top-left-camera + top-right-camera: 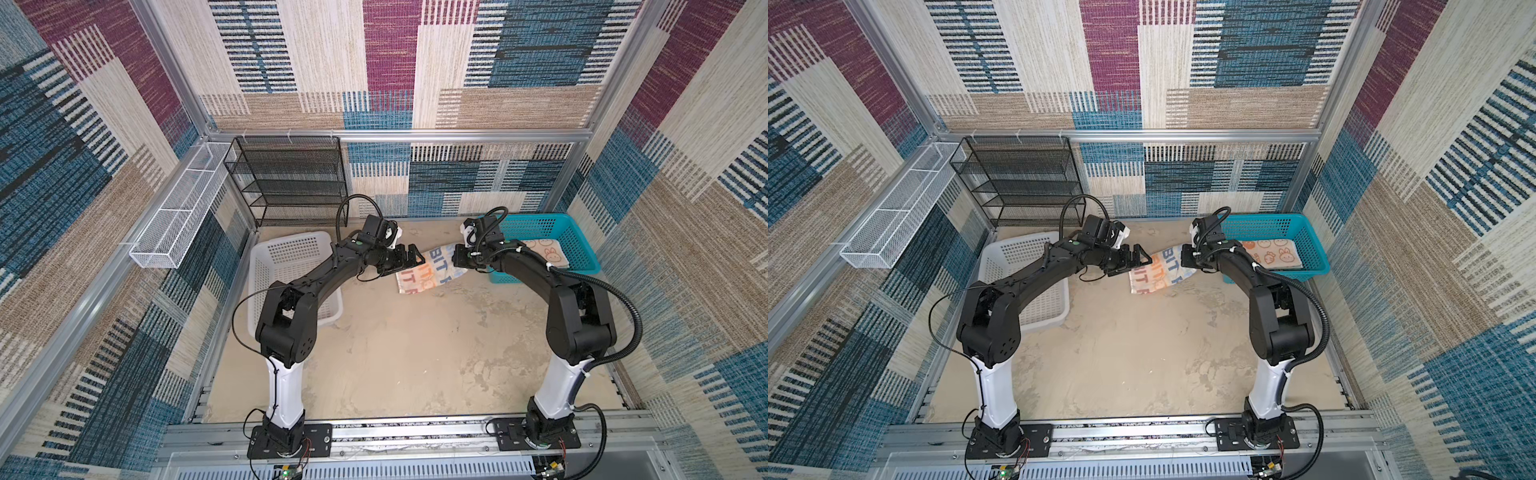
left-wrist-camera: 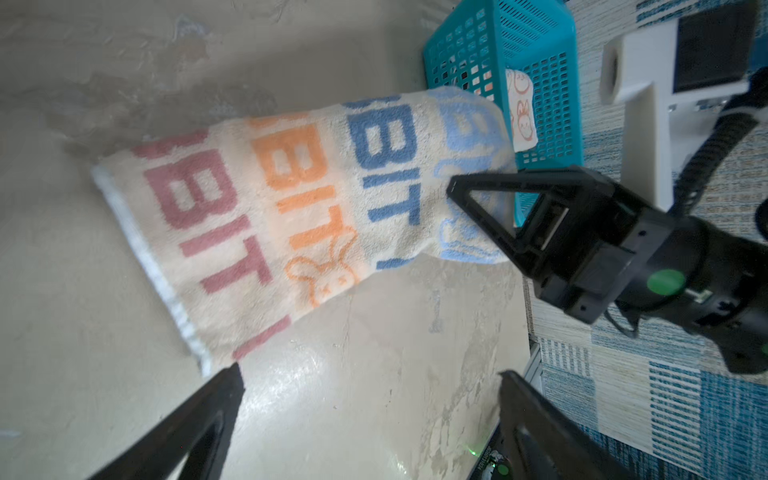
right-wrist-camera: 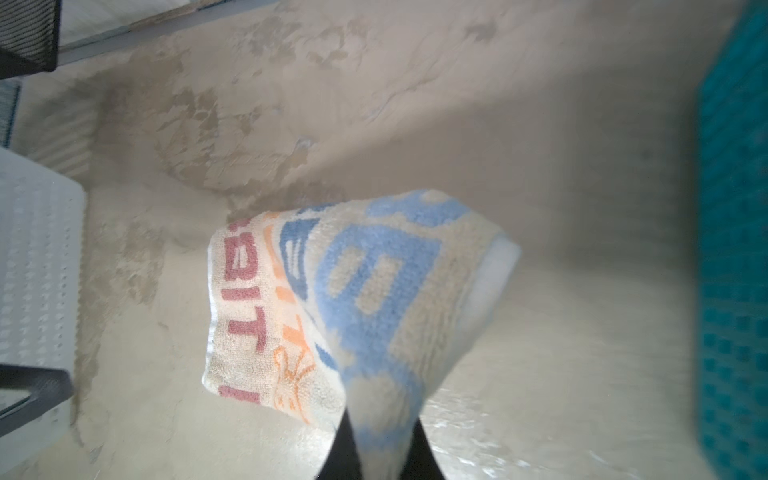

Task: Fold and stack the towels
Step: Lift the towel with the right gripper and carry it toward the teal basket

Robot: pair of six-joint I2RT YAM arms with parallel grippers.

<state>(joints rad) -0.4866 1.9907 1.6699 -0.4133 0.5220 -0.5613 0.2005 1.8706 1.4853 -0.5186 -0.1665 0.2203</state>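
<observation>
While the orange-rabbit towel (image 1: 1273,251) is lying folded in the teal basket (image 1: 1266,226), the right jaws are pinching the lettered towel (image 2: 291,208), left jaws spread nearby, stacking unfinished.

Bright, even light; lettered towel (image 3: 374,291) blurred in right wrist view.

My mottled beige counter (image 1: 415,353) carries a white perforated basket (image 1: 286,259), a teal plastic basket (image 1: 540,226) and a black mesh rack (image 1: 291,183).
</observation>
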